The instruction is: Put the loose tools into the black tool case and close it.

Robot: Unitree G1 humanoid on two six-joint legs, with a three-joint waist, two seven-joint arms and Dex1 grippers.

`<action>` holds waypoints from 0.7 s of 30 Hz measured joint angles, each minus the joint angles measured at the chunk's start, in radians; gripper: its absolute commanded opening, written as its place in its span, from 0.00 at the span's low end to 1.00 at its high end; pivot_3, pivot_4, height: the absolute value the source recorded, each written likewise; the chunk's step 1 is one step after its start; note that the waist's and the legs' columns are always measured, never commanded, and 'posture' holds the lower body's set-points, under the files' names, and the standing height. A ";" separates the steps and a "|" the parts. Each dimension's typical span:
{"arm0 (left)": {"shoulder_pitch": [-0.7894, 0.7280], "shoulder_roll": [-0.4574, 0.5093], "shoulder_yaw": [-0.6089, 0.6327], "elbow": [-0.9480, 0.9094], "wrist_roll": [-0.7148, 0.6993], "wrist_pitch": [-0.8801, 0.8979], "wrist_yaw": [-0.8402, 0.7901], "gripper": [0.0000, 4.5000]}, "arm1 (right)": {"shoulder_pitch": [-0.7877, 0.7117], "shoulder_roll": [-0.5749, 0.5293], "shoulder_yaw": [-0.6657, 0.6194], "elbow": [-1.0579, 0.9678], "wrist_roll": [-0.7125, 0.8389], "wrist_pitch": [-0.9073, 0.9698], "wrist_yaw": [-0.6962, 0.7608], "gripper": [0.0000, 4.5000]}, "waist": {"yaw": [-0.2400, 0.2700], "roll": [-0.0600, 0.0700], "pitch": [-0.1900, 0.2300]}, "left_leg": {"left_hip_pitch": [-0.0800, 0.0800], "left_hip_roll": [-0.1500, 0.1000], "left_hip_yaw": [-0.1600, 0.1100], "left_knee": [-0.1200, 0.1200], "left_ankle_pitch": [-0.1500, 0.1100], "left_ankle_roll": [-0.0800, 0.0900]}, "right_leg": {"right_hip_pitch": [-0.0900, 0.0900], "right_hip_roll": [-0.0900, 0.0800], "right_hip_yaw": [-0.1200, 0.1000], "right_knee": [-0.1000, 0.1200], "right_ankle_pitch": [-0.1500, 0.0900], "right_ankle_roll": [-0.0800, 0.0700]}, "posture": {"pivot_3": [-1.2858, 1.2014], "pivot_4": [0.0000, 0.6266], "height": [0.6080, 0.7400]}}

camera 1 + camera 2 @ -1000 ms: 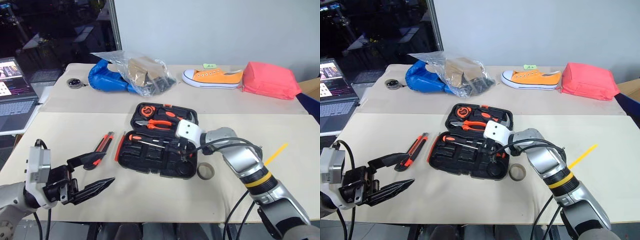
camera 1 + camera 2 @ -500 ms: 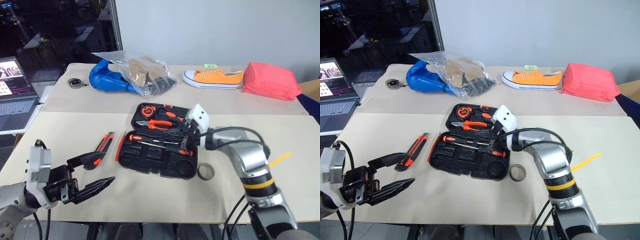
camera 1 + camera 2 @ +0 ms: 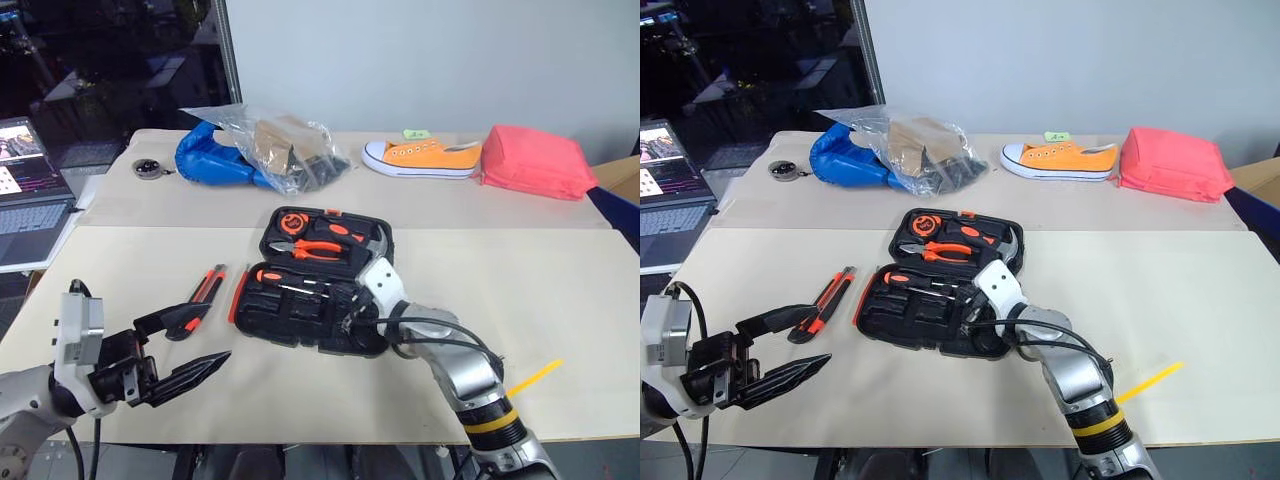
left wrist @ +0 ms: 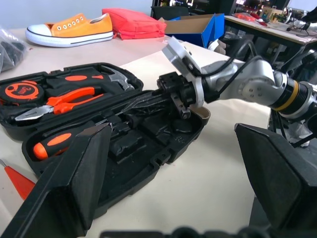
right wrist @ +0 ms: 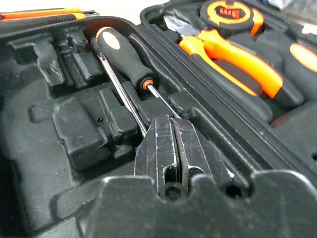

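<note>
While the black tool case [image 3: 322, 280] lies open in the middle of the counter [image 3: 520, 270], two tools are still loose just off its nine o'clock side: a utility knife [image 3: 200, 298] and, closer to the case wall, a slim orange tool [image 3: 238, 292]. Both lie with their long axes running roughly from seven to one o'clock, nearly parallel to each other and to the case's short edge.

Starting at the left, the left claw [image 3: 185, 345] hovers over the near-left part of the counter with its two black fingers spread wide and nothing between them. The knife sits at about twelve o'clock from it, just beyond its upper finger, so this arm is clearly the nearer one for both loose tools. I would judge it needs only a short reach forward, with the fingers turned to close across the knife's narrow width.

Moving right, the case's far half already carries a tape measure [image 3: 294, 220] and pliers [image 3: 318, 248], and a screwdriver [image 5: 126, 59] lies in the near half. The right claw [image 5: 176, 148] is down inside that near half, fingers pressed together and empty, its tips resting at the screwdriver's thin shaft. A strip of yellow tape [image 3: 533, 378] lies at four o'clock from the case.
</note>
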 measured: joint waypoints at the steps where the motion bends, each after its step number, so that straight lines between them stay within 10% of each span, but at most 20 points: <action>1: -0.002 0.000 -0.004 0.000 0.001 0.000 0.006 0.94 | -0.001 -0.012 0.015 0.017 -0.018 -0.028 0.004 0.00 | -0.002 -0.001 -0.001 | 0.003 0.001 0.000 -0.001 0.000 0.000 | 0.003 -0.001 0.000 0.000 -0.002 0.001 | 0.52 0.24 1.00; 10: -0.010 -0.009 -0.034 -0.002 0.069 0.003 0.124 0.94 | 0.018 -0.021 -0.028 0.080 0.040 -0.182 0.068 0.00 | -0.002 -0.007 -0.005 | 0.005 0.005 -0.001 -0.001 0.000 0.000 | 0.004 -0.002 0.001 0.000 -0.006 0.007 | 0.52 0.24 1.00; 21: -0.186 0.033 -0.068 0.045 0.099 0.350 0.591 0.94 | 0.035 -0.345 -0.245 -0.233 0.467 -0.017 0.453 0.74 | 0.011 -0.003 0.001 | 0.000 0.005 -0.005 -0.002 0.000 0.000 | 0.001 0.000 0.000 0.000 -0.006 0.007 | 0.52 0.24 1.00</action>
